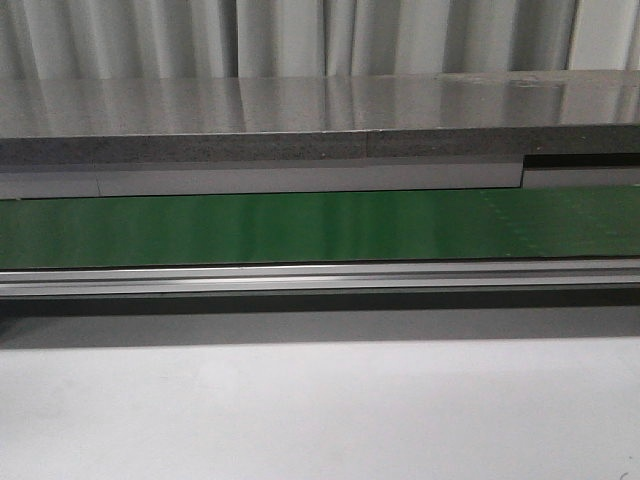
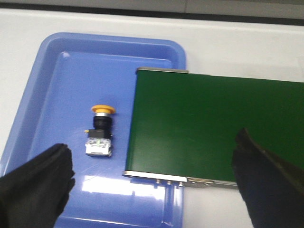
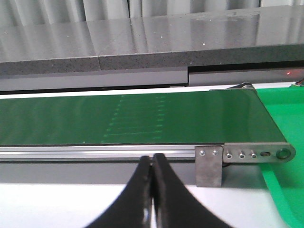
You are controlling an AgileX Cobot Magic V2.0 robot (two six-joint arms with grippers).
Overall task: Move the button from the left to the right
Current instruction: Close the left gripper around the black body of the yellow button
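The button (image 2: 100, 130) lies on its side in a blue tray (image 2: 42, 76), its yellow-orange cap pointing away from its black body and pale base. My left gripper (image 2: 152, 183) hangs open above the tray and the belt end, one black finger (image 2: 35, 183) near the button, the other (image 2: 268, 185) over the green belt (image 2: 209, 123). Nothing is between them. My right gripper (image 3: 152, 161) is shut and empty, its fingertips pressed together in front of the conveyor's side rail (image 3: 95, 153). Neither gripper nor the button shows in the front view.
A green conveyor belt (image 1: 320, 225) runs left to right with an aluminium rail (image 1: 320, 278) along its near side and a grey shelf (image 1: 300, 120) behind. The belt's right end roller (image 3: 280, 153) sits over a green tray (image 3: 285, 142). White tabletop (image 1: 320, 410) lies in front.
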